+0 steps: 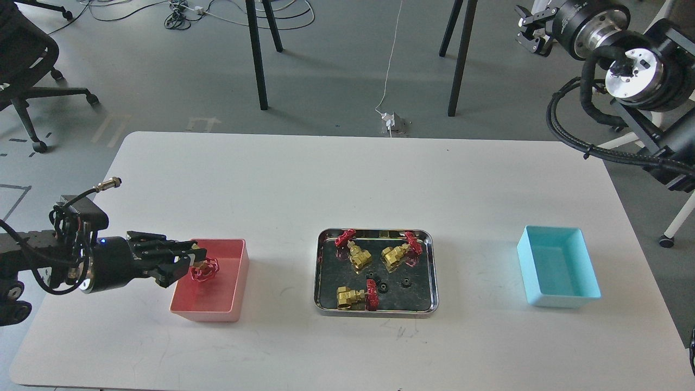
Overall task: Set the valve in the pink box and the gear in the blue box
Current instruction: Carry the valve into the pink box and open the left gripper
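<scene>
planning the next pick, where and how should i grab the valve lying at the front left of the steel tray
Grip the valve across its brass body, coming straight down from above. It lies on its side in the steel tray, body pointing left, red handwheel at its right end. The tray walls likely block a sideways approach.

White bench (336,184) with three containers.
Pink box (237,282) left, steel tray (321,271) (shiny) middle, blue box (564,298) right, well apart.

Head view, high — looking down, forward
</scene>
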Motion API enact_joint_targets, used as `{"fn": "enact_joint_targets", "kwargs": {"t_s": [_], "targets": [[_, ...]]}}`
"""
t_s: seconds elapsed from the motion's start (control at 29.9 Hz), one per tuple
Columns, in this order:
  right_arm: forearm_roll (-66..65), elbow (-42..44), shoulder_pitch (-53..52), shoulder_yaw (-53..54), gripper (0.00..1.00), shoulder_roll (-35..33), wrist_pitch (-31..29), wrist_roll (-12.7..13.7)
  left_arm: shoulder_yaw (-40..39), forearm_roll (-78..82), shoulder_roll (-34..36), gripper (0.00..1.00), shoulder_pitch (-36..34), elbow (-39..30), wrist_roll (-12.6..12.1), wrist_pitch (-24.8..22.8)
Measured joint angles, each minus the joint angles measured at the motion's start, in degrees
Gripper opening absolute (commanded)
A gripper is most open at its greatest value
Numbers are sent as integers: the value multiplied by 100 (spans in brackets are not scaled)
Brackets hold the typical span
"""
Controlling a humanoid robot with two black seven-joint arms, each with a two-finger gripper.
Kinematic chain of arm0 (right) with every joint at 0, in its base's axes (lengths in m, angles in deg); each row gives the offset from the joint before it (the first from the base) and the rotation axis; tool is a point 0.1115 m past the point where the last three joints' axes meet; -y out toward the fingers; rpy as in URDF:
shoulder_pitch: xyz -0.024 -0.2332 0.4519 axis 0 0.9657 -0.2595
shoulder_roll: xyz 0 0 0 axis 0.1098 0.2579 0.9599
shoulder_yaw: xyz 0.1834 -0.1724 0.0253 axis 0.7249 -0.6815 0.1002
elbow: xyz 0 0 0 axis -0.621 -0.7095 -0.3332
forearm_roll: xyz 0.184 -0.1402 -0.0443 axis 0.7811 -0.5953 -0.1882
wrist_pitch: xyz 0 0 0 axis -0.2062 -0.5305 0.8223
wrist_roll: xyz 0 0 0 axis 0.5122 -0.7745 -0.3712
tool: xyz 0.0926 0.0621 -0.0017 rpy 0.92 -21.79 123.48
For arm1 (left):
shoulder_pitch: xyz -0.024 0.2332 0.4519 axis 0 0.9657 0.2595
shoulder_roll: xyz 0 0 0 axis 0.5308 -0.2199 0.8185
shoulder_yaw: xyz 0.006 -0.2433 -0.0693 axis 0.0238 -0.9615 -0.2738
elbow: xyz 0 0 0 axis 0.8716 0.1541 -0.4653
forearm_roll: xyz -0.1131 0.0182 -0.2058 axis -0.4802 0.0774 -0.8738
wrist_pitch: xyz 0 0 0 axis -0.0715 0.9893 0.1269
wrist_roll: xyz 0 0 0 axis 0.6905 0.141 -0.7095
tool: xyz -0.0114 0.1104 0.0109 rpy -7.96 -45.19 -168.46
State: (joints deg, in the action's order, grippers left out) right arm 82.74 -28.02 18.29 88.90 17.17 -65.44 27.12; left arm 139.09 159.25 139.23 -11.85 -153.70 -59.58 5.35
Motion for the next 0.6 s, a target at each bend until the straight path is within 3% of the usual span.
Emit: {"fn": "enact_joint_targets", "kwargs": {"t_s": [0.6], "targets": [[0, -2, 186, 12, 99, -10, 0, 0, -103, -52, -456, 27, 272, 511, 0, -7]]}}
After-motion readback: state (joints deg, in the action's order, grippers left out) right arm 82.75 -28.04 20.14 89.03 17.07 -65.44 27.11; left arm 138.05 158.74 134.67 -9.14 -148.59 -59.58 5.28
